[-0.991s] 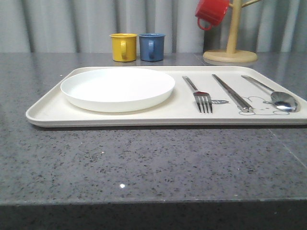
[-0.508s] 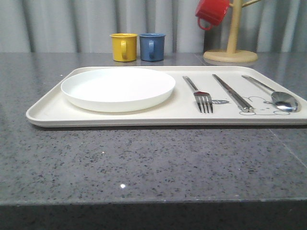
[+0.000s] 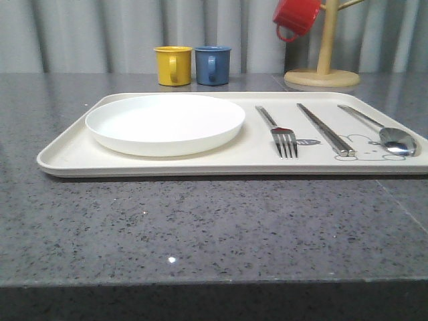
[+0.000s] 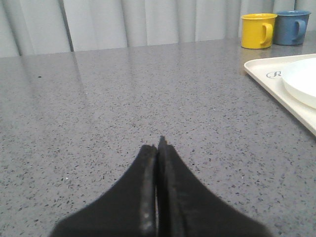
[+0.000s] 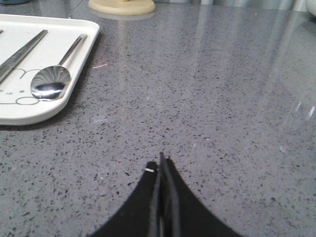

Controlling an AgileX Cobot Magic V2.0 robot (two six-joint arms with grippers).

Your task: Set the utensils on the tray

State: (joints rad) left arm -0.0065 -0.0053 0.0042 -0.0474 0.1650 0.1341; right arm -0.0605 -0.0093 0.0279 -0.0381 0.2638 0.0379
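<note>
Your fork (image 3: 283,136), chopsticks (image 3: 326,130) and spoon (image 3: 390,136) lie on the tray (image 3: 67,157); both grippers' jaws are pressed together, empty: task looks done.

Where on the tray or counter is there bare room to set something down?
The counter is bare in front of the tray. On the tray, narrow strips lie between plate and fork, and along the front rim. The right half is crowded: fork, chopsticks, spoon.
</note>
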